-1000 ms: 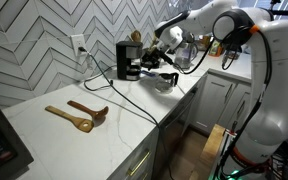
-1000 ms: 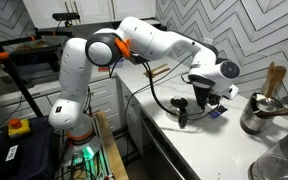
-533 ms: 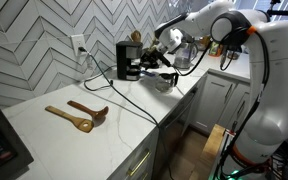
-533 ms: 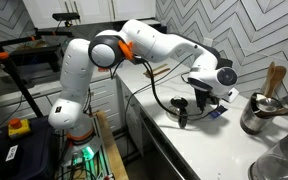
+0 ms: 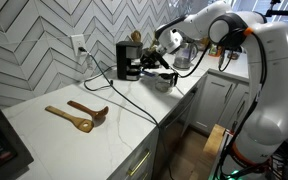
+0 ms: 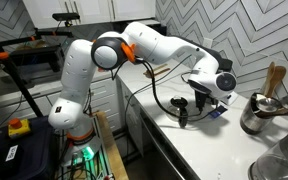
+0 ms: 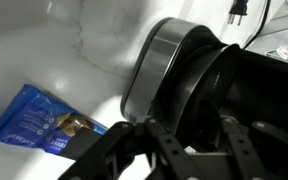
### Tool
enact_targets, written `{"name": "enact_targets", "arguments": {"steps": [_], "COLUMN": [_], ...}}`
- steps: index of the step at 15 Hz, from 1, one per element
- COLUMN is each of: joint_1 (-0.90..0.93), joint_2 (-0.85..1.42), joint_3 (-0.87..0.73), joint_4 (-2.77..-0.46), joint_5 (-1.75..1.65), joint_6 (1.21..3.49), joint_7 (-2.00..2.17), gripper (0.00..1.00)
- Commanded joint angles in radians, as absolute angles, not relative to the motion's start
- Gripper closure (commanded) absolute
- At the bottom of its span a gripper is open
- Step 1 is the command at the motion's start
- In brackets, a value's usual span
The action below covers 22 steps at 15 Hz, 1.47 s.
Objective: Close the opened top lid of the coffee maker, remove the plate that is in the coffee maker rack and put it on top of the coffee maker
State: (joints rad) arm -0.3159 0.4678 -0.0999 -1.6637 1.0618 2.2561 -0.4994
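Note:
The black coffee maker (image 5: pixel 128 60) stands against the tiled wall, its power cord trailing over the counter. My gripper (image 5: pixel 161 63) is right at the machine's front, level with its recessed bay. In the wrist view my fingers (image 7: pixel 184 140) are closing around a dark round part with a steel band (image 7: pixel 147 62). I cannot tell whether they touch it. The plate is hidden behind my gripper. The top lid does not show clearly. In the exterior view from the other side, my gripper (image 6: pixel 208 95) covers the machine.
Two wooden spoons (image 5: pixel 79 115) lie on the white counter. A blue packet (image 7: pixel 32 122) lies beside the machine, also in an exterior view (image 6: pixel 216 111). A steel pot (image 6: pixel 256 115) stands nearby. A wall outlet (image 5: pixel 79 45) sits to the left of the machine.
My gripper has shifted slightly toward the coffee maker's front. Nothing else has moved.

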Motion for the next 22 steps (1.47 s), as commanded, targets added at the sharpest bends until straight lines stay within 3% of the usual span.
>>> {"name": "enact_targets", "arguments": {"steps": [1,3,22], "joint_1": [-0.333,-0.333,-0.304], "joint_2": [0.499,0.505,0.408], "joint_3": [-0.085,-0.086,-0.145], "joint_4": [-1.636,-1.631,-1.694], "joint_5": [1.113,1.122,0.955], "joint_6": [2.248,2.246,2.227], "joint_7": [-0.52,-0.52,-0.308], "gripper": [0.88,1.0,1.0]}}
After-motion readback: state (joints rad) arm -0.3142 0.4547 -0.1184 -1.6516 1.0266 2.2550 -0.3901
